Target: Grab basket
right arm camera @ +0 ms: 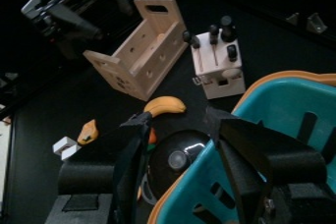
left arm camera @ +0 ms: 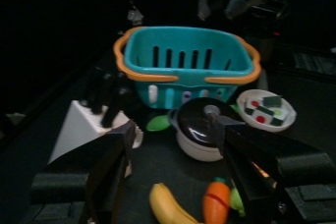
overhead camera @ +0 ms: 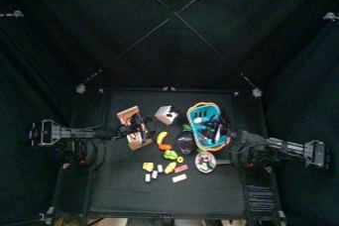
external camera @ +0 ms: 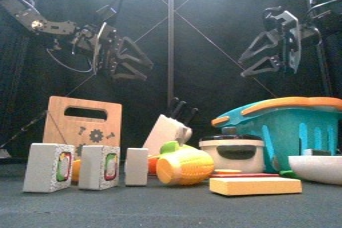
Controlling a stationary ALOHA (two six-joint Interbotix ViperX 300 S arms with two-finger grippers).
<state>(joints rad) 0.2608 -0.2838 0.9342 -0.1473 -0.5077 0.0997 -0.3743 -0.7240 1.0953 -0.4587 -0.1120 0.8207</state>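
The teal-blue oval basket (overhead camera: 205, 121) with an orange-tan rim stands at the table's right side. It is large at the right of the front view (external camera: 291, 130). In the left wrist view the basket (left arm camera: 184, 59) stands beyond my open left gripper (left arm camera: 178, 169). In the right wrist view its rim and wall (right arm camera: 282, 135) lie right beside my open right gripper (right arm camera: 195, 164). Both grippers hang above the table, the left (external camera: 118, 57) over the left side and the right (external camera: 274, 44) above the basket. Neither holds anything.
An open wooden toolbox with a handle slot (external camera: 83, 124) stands at the left, with a knife block (external camera: 167, 132) beside it. A lidded pot (left arm camera: 201, 130), a small round dish (left arm camera: 266, 108), a banana (left arm camera: 171, 208), a carrot (left arm camera: 217, 200) and small boxes (external camera: 51, 167) crowd the front of the basket.
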